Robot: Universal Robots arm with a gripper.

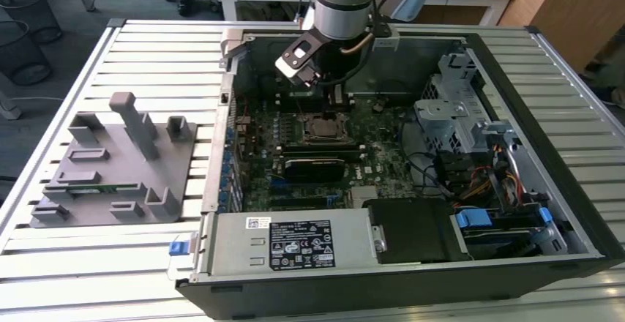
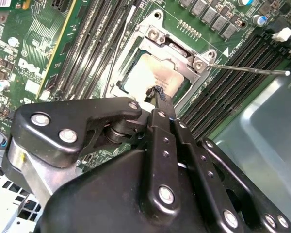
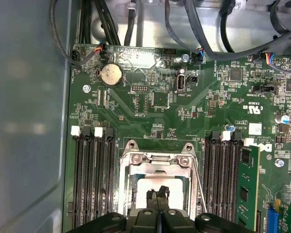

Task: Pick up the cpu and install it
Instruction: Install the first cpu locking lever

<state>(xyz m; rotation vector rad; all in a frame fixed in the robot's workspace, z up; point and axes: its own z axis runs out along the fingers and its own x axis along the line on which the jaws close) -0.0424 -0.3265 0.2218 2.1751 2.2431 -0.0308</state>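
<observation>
The cpu [image 2: 144, 73] is a pale silver square lying flat inside the black motherboard socket [image 2: 177, 51], within its metal frame. It also shows in the first wrist view, cpu [image 3: 148, 183], and in the exterior view, cpu [image 1: 326, 126], in the middle of the open computer case. My gripper [image 2: 158, 91] hangs straight over it. Its two thin black fingers are shut together with nothing between them. The tips are at the chip's top face; I cannot tell whether they touch it. My gripper [image 3: 158, 195] points down near the chip's edge, and my gripper [image 1: 336, 99] sits low under the arm.
Black memory slots [image 3: 94, 179] flank the socket on both sides. A thin metal lever [image 2: 247, 69] sticks out beside the frame. The case's metal wall [image 3: 29, 111] runs close by. A grey fixture [image 1: 107, 168] holding a green memory stick [image 1: 93, 187] stands on the slatted table at the exterior view's left.
</observation>
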